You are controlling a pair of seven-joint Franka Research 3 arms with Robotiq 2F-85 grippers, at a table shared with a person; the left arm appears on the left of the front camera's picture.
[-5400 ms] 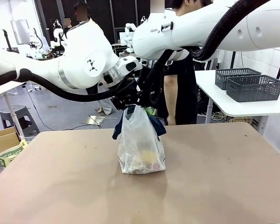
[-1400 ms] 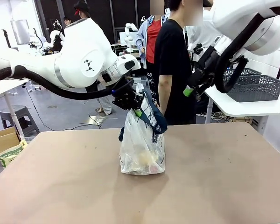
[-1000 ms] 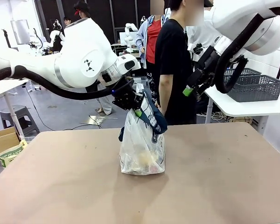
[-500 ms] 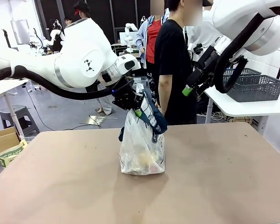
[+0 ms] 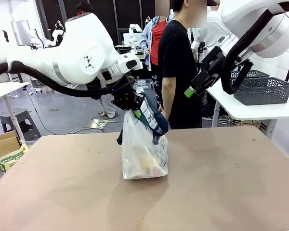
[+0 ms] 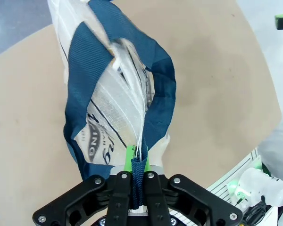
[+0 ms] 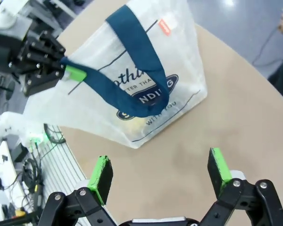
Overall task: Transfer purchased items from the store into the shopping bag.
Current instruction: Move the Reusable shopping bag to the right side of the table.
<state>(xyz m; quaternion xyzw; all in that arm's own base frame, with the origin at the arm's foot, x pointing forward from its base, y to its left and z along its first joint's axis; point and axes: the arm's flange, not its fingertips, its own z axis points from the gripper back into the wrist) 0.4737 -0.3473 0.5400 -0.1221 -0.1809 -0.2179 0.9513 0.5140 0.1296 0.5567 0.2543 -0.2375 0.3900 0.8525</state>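
1. The shopping bag (image 5: 144,151) stands upright near the middle of the brown table (image 5: 231,192), its base resting on the tabletop. It is translucent white plastic with navy strap handles, and yellowish purchased items (image 5: 147,163) show dimly through its lower half.

2. The left gripper (image 5: 133,109) sits at the bag's 12 o'clock. In the left wrist view its jaws are pinched tight on a navy handle strap (image 6: 137,176), with the bag (image 6: 118,108) hanging away below it.

3. The right gripper (image 5: 191,89) hangs high in the air at about 2 o'clock from the bag, well apart from it. In the right wrist view its green-padded fingers (image 7: 100,179) are spread wide with nothing between them, looking down on the bag (image 7: 132,89) and its navy oval logo.

4. A person (image 5: 176,62) in a black shirt stands at the far side, at 12 o'clock. Dark mesh baskets (image 5: 260,89) sit on a white side table at 2 o'clock.

5. Judged step: the loading looks finished or nearly so, with the bag being held up by one handle.

6. The next move likely calls for keeping the strap pinched while lifting gently, so the loaded bag does not tip or slip.
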